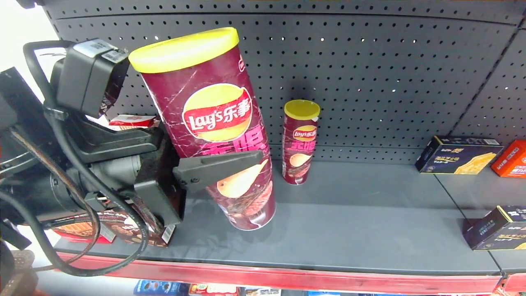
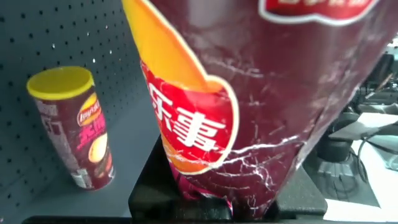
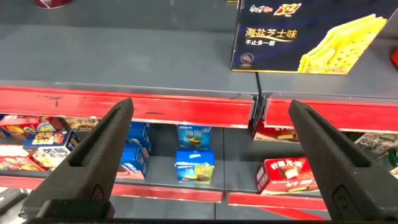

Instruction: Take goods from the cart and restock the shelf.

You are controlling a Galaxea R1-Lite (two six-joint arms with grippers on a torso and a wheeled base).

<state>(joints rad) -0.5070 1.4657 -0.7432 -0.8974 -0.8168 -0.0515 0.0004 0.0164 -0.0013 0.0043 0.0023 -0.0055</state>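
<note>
Chip canister [image 1: 213, 127], maroon with a yellow lid, sits centre-left in the head view. It is tilted, lid toward the upper left, base low over the shelf [image 1: 349, 222]; contact with the deck cannot be determined. Left end effector [image 1: 242, 164] is clamped across its lower body. A second canister [image 1: 301, 142] stands upright just to its right, near the pegboard [image 1: 370, 61]. Right end effector [image 3: 210, 106] is spread wide, grasping nothing, facing the red shelf edge [image 3: 155, 102].
</note>
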